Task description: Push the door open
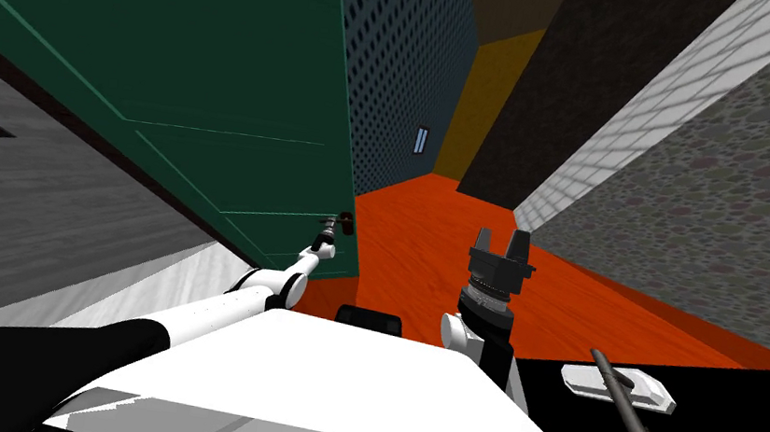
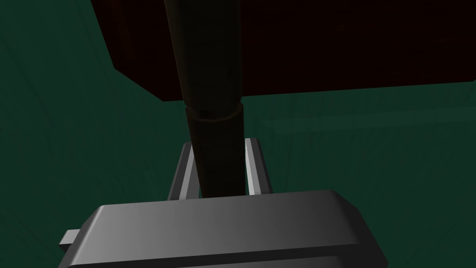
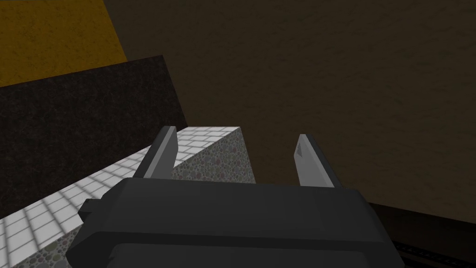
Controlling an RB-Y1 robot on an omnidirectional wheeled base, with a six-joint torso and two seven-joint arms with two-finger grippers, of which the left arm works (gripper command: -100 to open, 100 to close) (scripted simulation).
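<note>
Left wrist view puts my left tool (image 2: pixel 218 145) hard against the green door (image 2: pixel 372 163). Its two fingers (image 2: pixel 254 163) are clenched on the dark round handle (image 2: pixel 211 70), pressing its sides, with the door's panel just behind. A dark reddish slab (image 2: pixel 325 42) lies past the handle; I cannot tell what it is.

From the head, that same left tool (image 1: pixel 336 226) sits at the free edge of the door (image 1: pixel 161 54), low on the leaf, at the end of my stretched arm. My right tool (image 1: pixel 501 240) hangs released, fingers spread with nothing between them, off the open side of the door's edge and over the orange floor (image 1: pixel 430 215). On the side away from the door, close by me, a pale plate (image 1: pixel 619 385) with a dark bar across it sits on a black surface. Beyond the door's edge the floor runs on between a blue dotted wall (image 1: pixel 405 61) and a cobbled wall (image 1: pixel 736 183).

I judge the door ajar, since floor shows past its edge, so the push is begun but not finished. The next move calls for driving the handle forward along the leaf's arc, my base following and the right tool held clear of the edge.

Count: one door, one handle gripped, two tools, two fingers on each.
</note>
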